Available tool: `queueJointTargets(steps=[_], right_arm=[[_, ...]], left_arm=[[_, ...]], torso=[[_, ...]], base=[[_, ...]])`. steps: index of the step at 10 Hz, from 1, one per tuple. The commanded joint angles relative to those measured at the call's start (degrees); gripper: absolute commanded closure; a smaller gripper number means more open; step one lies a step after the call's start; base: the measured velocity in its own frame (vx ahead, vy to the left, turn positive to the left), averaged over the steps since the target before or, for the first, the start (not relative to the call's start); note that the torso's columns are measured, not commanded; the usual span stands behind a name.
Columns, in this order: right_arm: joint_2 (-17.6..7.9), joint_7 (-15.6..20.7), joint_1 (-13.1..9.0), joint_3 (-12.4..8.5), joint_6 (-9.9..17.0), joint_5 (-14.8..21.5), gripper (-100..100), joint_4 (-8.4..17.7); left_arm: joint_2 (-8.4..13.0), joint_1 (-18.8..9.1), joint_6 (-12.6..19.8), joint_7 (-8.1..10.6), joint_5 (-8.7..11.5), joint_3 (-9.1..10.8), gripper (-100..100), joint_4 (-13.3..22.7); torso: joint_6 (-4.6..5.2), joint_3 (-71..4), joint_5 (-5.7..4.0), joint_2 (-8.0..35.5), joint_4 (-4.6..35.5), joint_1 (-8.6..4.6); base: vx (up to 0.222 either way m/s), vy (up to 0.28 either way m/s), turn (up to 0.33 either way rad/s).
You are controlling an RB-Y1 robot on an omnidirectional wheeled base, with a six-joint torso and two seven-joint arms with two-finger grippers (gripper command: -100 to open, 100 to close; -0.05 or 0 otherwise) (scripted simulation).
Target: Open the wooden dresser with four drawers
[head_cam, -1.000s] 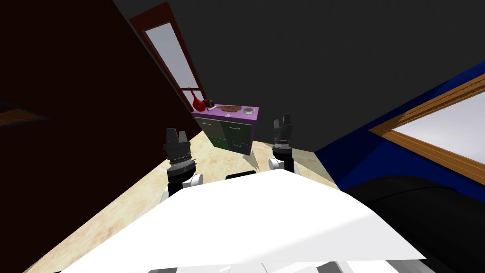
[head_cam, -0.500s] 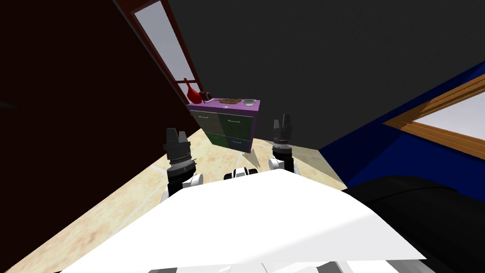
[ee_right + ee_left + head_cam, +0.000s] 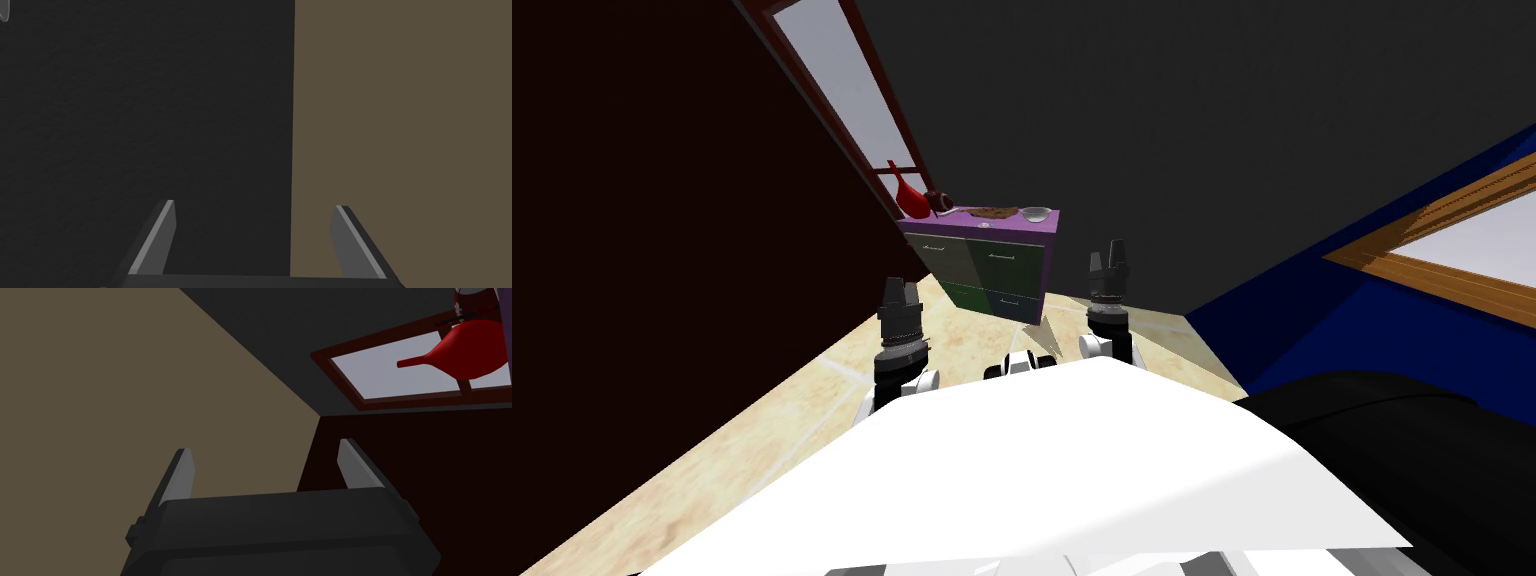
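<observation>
**Item: dresser** (image 3: 992,265). Four drawer fronts, two over two, in dark grey, green and blue; purple top and side. It stands on the pale floor (image 3: 812,400) against the far walls, below a red-framed window (image 3: 842,90).

**On its top:** a red vase (image 3: 910,198) with a long neck, a dark round object (image 3: 940,200) just beside it, a flat brown object (image 3: 992,213) and a small pale bowl (image 3: 1035,214).

**Left gripper** (image 3: 900,283). Raised in front of the chest, well apart from the dresser. In the left wrist view the left gripper (image 3: 265,448) has its fingers spread with nothing between them, and the red vase (image 3: 465,355) lies far beyond them.

**Right gripper** (image 3: 1112,245). Raised on the other side, also well apart from the dresser. The right wrist view shows the right gripper (image 3: 255,205) with fingers spread and empty.

**Progress:** judged as not begun. All four fronts look flush and no drawer is drawn out. Left to do: close the gap, set one gripper on a handle, grip it and pull.

**Hard to make out:** the handles read as thin pale lines on the upper pair, and those on the lower pair are too small to tell. What the dark round object and the brown object are cannot be told
</observation>
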Motion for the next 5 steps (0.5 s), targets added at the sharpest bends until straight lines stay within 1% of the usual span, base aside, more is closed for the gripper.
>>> queueJointTargets(steps=[1,5], right_arm=[[0.00,0.00,0.00,0.00,0.00,0.00,0,0.00],[0.00,0.00,-0.01,0.00,0.00,0.00,0,0.00]], left_arm=[[0.97,-0.84,-2.18,-1.14,-0.56,-0.44,-100,3.53],[1.63,-1.79,-5.66,-2.65,-1.28,-0.94,-100,8.82]], torso=[[0.00,0.02,0.01,0.04,0.01,0.06],[0.00,0.11,0.00,0.19,0.06,0.02]], base=[[0.118,-0.005,-0.048],[0.108,-0.030,-0.047]])
